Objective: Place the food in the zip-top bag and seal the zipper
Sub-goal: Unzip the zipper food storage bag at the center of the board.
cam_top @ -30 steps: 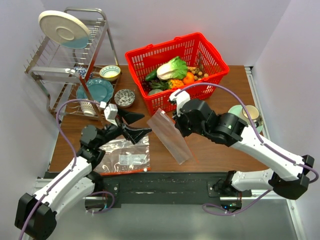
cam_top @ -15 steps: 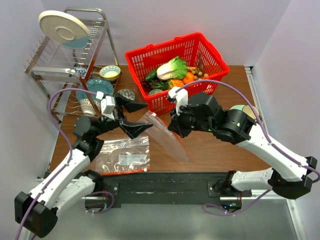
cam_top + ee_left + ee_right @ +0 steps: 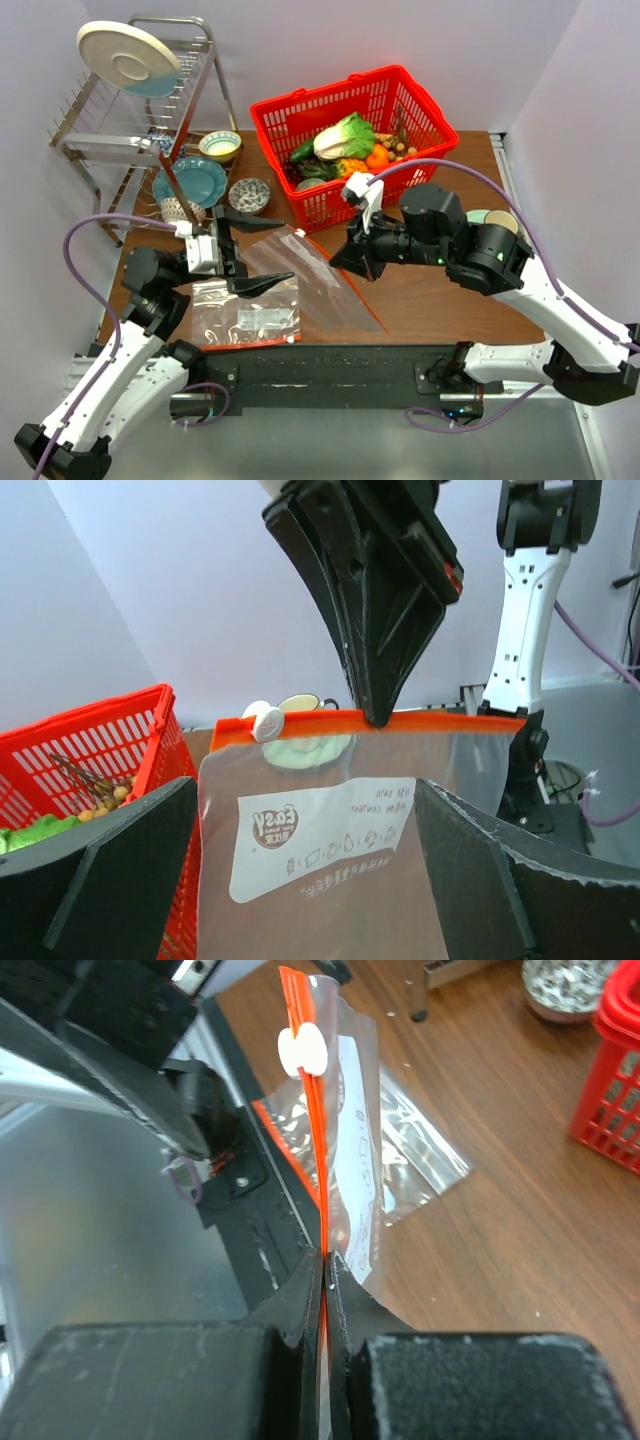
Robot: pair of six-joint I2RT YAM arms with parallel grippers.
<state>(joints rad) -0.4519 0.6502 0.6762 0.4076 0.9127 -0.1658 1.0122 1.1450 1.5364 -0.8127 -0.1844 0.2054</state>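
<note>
My right gripper (image 3: pixel 347 264) (image 3: pixel 327 1260) is shut on the red-orange zipper (image 3: pixel 312 1120) (image 3: pixel 340 723) of the clear zip-top bag (image 3: pixel 300 275) and holds it in the air. The zipper's white tab (image 3: pixel 300 1050) (image 3: pixel 266 721) sits at its far end. My left gripper (image 3: pixel 260 250) (image 3: pixel 305 875) stands wide open, its fingers either side of the bag's lower part without touching it. The food lies in the red basket (image 3: pixel 270 115): napa cabbage (image 3: pixel 345 135), cucumber (image 3: pixel 302 151) and brown nuts (image 3: pixel 400 150) (image 3: pixel 100 800).
A second clear bag (image 3: pixel 245 315) (image 3: pixel 410 1150) lies flat at the table's near left. A dish rack (image 3: pixel 130 130) with plates and bowls (image 3: pixel 220 145) stands at the back left. A cup on a saucer (image 3: pixel 497 225) sits at the right. An orange (image 3: pixel 377 157) is in the basket.
The right gripper has swung the held bag up and leftward. The left arm has risen and turned, and its open fingers now straddle the bag.
</note>
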